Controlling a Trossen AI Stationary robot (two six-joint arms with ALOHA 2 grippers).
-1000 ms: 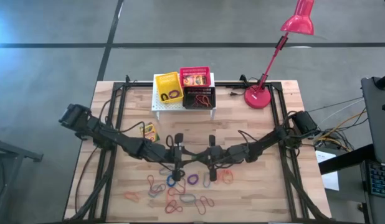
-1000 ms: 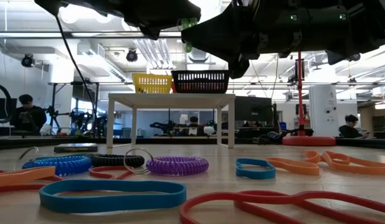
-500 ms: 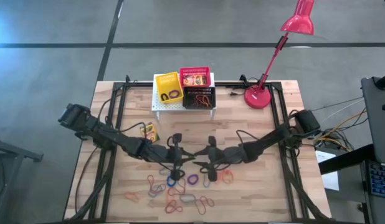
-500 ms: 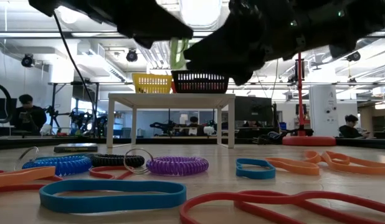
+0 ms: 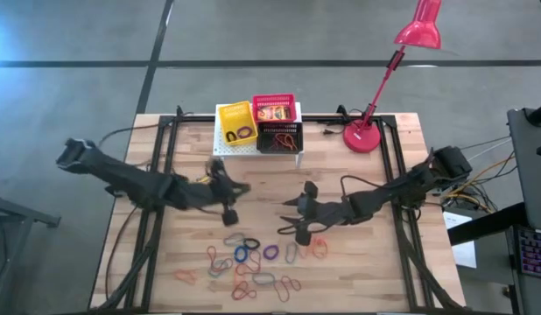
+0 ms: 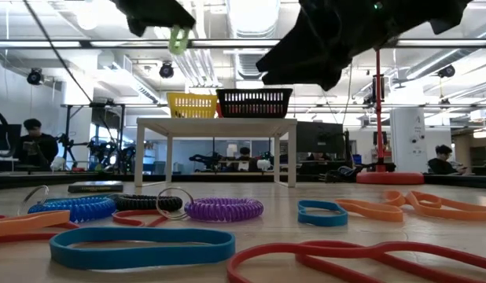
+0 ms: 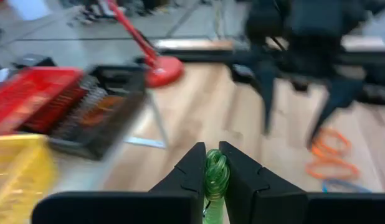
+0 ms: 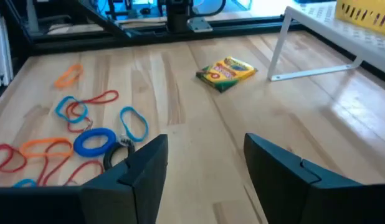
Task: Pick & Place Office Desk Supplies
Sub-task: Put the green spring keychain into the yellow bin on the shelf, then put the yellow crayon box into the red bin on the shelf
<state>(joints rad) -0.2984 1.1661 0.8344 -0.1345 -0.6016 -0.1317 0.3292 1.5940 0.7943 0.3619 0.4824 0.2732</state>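
Green coiled elastic loop (image 7: 215,171) sits pinched between the two dark fingers of the left pincer (image 7: 209,180), which are pressed on it and carry it clear of the table (image 5: 358,184). Ahead of this pincer and slightly to one side stand the mesh baskets on their small white stand (image 5: 220,150): the black basket (image 7: 99,118) nearest, the red basket (image 7: 30,93) behind it, the yellow basket (image 7: 18,171) close alongside. My reading is that the next move turns on this line, since the loop must travel forward and over a basket rim before release; the left arm is plainly the nearer one to them. A crayon box (image 5: 207,184) lies just beside the left pincer on the table. Farther off, the right pincer (image 5: 294,221) hangs with its fingers spread wide and nothing between them, above the edge of the scattered loops (image 5: 253,267).
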